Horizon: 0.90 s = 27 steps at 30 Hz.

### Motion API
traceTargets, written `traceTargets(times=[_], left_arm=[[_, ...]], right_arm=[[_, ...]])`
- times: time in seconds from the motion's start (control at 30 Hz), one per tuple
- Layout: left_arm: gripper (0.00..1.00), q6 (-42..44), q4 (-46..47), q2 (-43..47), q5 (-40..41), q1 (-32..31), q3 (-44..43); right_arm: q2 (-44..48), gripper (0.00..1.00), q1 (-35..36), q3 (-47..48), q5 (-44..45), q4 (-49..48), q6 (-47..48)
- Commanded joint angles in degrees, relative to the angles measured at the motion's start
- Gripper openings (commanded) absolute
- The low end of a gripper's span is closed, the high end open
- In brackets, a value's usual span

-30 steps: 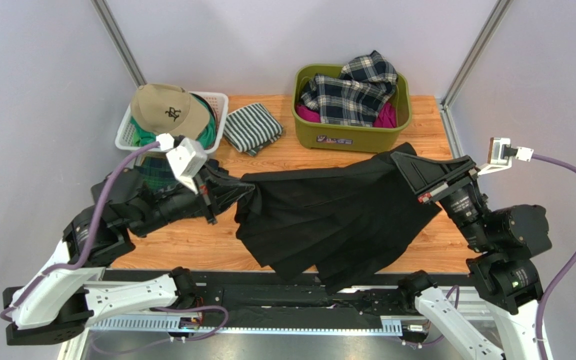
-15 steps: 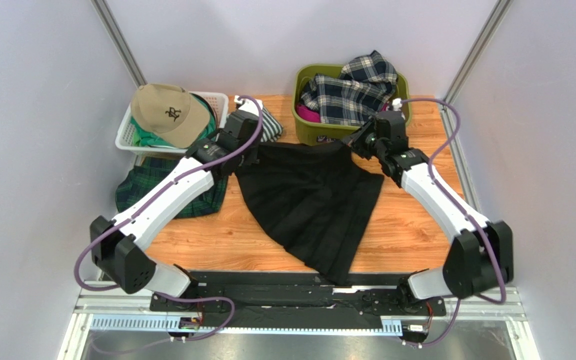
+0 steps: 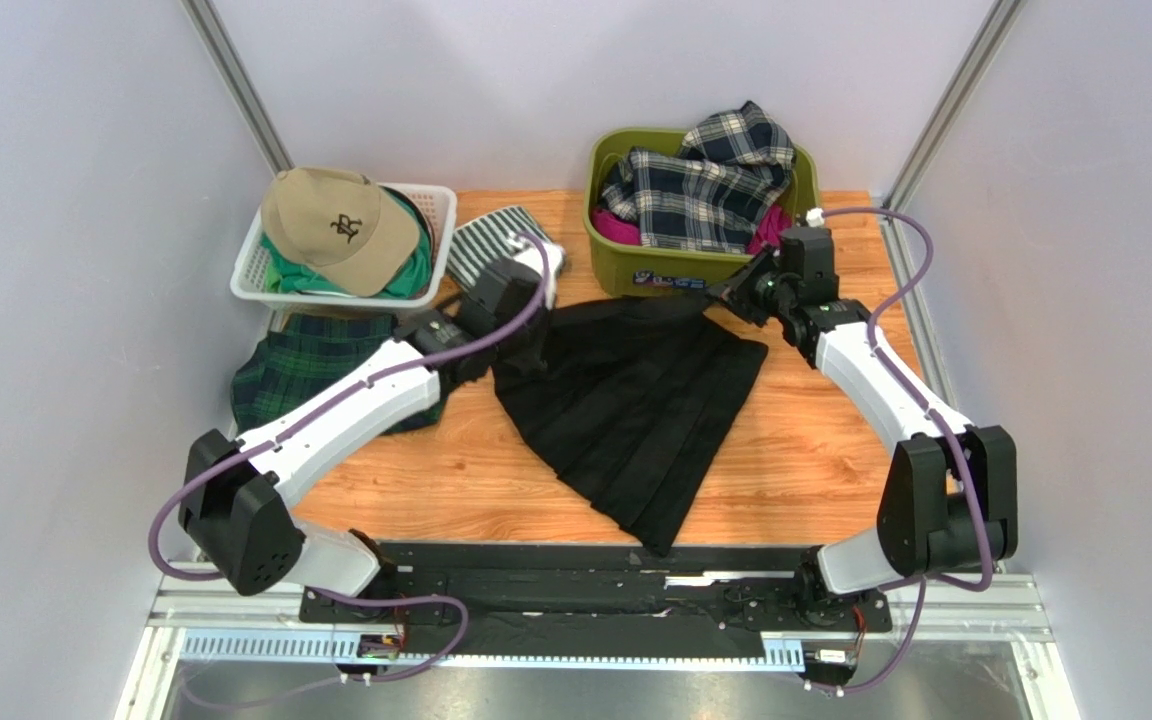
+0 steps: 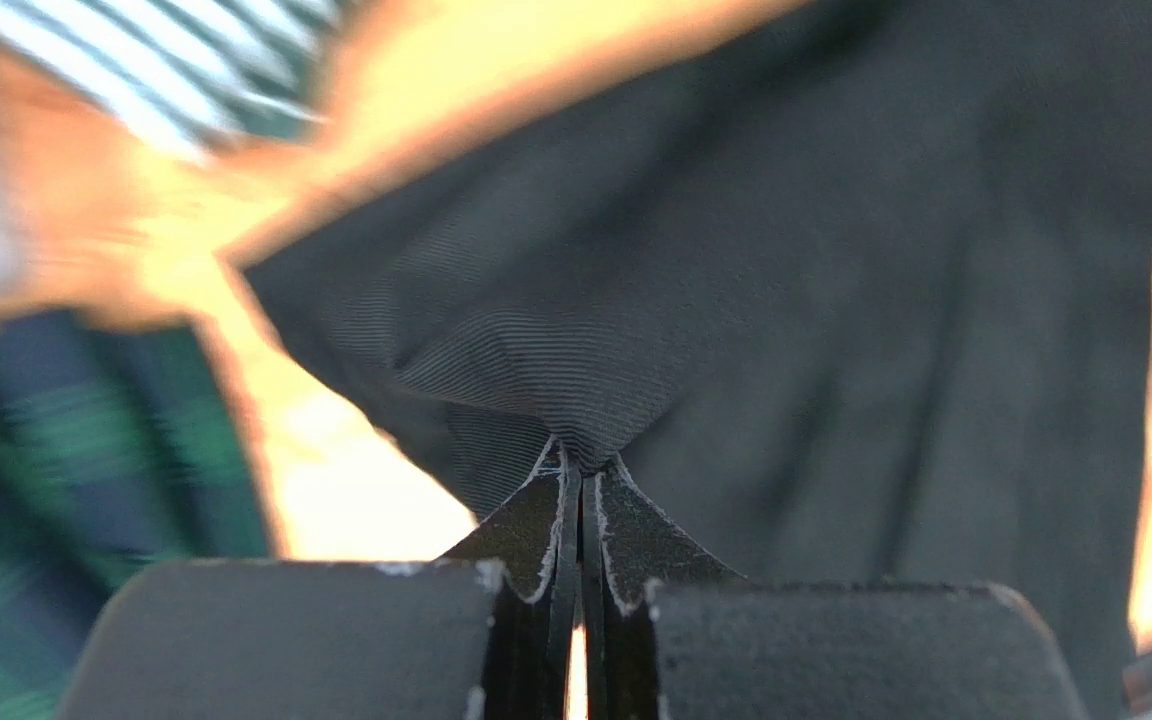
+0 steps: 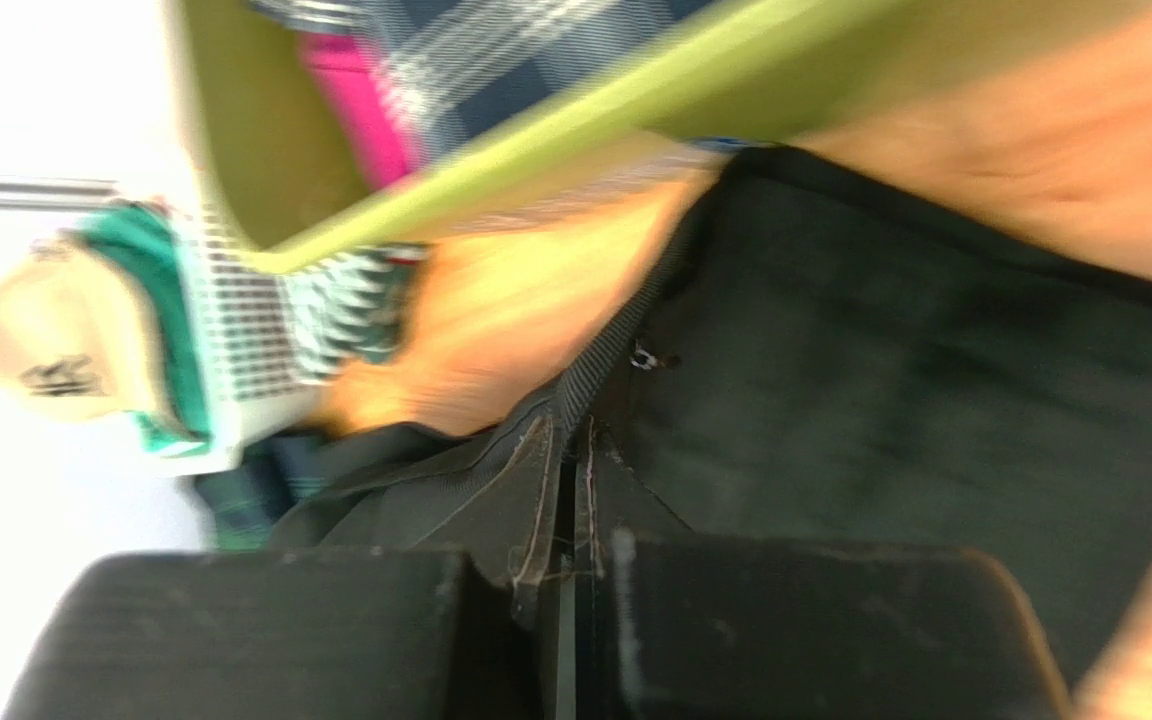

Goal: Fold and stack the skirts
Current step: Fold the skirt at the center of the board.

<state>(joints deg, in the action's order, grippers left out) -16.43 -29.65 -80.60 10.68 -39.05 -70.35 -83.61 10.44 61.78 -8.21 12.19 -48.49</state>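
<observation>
Room: plain pale grey wall panels on three sides, with a slanting metal post (image 3: 237, 83) at the far left corner and another at the far right.
Counter (image 3: 823, 450): warm orange wood grain, with a black rail (image 3: 582, 563) carrying both arm bases along its near edge.
Olive bin (image 3: 642, 267): stands at the far edge, right of centre.
White basket (image 3: 252, 273): sits at the far left corner, holding green cloth with a tan cap (image 3: 330, 222) on top.
Striped cloth (image 3: 489, 237): green and white, folded, lying by the far edge between the basket and the bin.
Black skirt (image 3: 627, 405): spread over the middle of the counter. Its wide top edge is toward the far side, just in front of the bin, and its narrow end runs down to the near edge.
Left end effector (image 4: 585, 495): fingers pressed together, pinching a puckered fold at the black skirt's far left corner, close to the striped cloth.
Right end effector (image 5: 567, 450): fingers pressed together on the stitched waistband at the skirt's far right corner, right beside the bin's front wall.
Tartan skirt (image 3: 289, 375): dark green and navy, lying by the left edge of the counter in front of the basket, with the left arm crossing above it.
Plaid skirt (image 3: 702, 180): navy, white and grey, heaped in the olive bin over something pink (image 3: 772, 233).
</observation>
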Motion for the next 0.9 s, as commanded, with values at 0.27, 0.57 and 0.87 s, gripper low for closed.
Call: traceTargets(times=[0.27, 0.57, 0.87], left_arm=[[0.00, -7.7, 4.4, -4.4, -10.9, -22.6, 1.7], [0.00, -9.2, 1.9, -14.7, -13.3, -29.4, -6.2], [0.00, -7.4, -1.6, -24.3, -16.5, -32.0, -12.5]], right_arm=[[-2.5, 0.00, -7.5, 4.0, -8.8, 14.1, 24.8], [-5.4, 0.00, -9.5, 4.9, -2.9, 17.0, 28.1], [-10.2, 0.00, -9.8, 5.6, 1.7, 17.9, 29.3]])
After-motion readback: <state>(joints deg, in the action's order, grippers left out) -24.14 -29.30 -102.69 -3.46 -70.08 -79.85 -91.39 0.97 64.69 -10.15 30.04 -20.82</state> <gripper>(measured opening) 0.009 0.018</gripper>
